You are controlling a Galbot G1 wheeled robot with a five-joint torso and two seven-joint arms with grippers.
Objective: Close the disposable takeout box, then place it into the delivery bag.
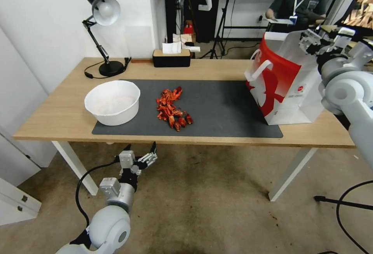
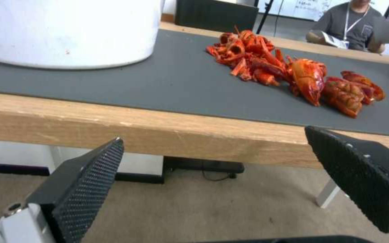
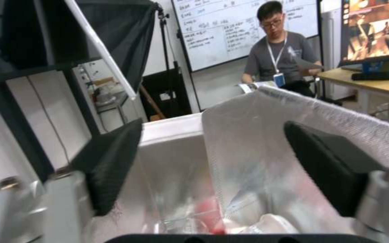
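Observation:
The delivery bag [image 1: 279,79], red and white with white loop handles, stands upright at the right end of the table. My right gripper [image 1: 311,38] hovers open just above its mouth with nothing between the fingers. In the right wrist view the same gripper [image 3: 212,135] looks down past the silvery lining [image 3: 248,141]. A clear glossy shape [image 3: 181,217] with a red glint lies at the bottom; it looks like the disposable takeout box, though I cannot make out its lid. My left gripper [image 1: 140,147] hangs open below the table's front edge, also seen as the left gripper [image 2: 212,135] facing the wooden edge.
A round white bowl [image 1: 112,102] and a pile of red crayfish shells [image 1: 171,108] sit on the grey mat [image 1: 225,106]. A desk lamp [image 1: 103,32] and a tissue box [image 1: 171,56] stand along the back edge.

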